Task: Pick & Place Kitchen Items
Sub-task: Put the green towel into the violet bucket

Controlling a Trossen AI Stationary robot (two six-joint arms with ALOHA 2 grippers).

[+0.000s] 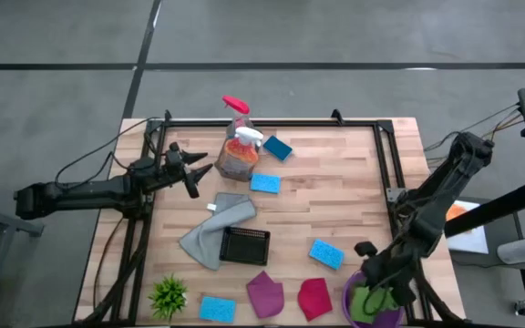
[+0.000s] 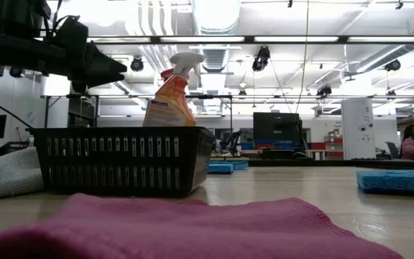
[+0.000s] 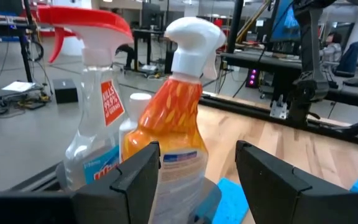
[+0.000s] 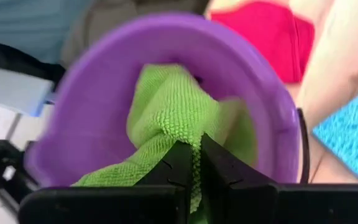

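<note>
Over at the table's near right corner, the right gripper (image 4: pixel 194 163) is pinched tight on the green cloth (image 4: pixel 166 112), its fingertips pressed together through the fabric, and that cloth hangs down inside the purple bowl (image 4: pixel 82 93). Just beyond the bowl from this gripper lies the red cloth (image 1: pixel 313 298), with the magenta cloth (image 1: pixel 264 293) beside it and a blue sponge (image 1: pixel 326 253) a little further off on the wood.

Across the table, the left gripper (image 1: pixel 192 170) hovers with its fingers (image 3: pixel 132 180) parted about halfway, nothing between them. Straight ahead of it stands the orange spray bottle (image 3: pixel 169 134) with its white trigger, close in front of the fingertips but not touched, and right beside that the clear spray bottle (image 3: pixel 92 124) with the red trigger. Two more blue sponges (image 1: pixel 265 182) lie just past the bottles. Below the left gripper in the overhead view, the grey cloth (image 1: pixel 215 232) is spread beside the black basket (image 1: pixel 244 245). The small green plant (image 1: pixel 169 294) and another blue sponge (image 1: pixel 217 309) sit along the near edge of the table (image 1: pixel 354 196).
</note>
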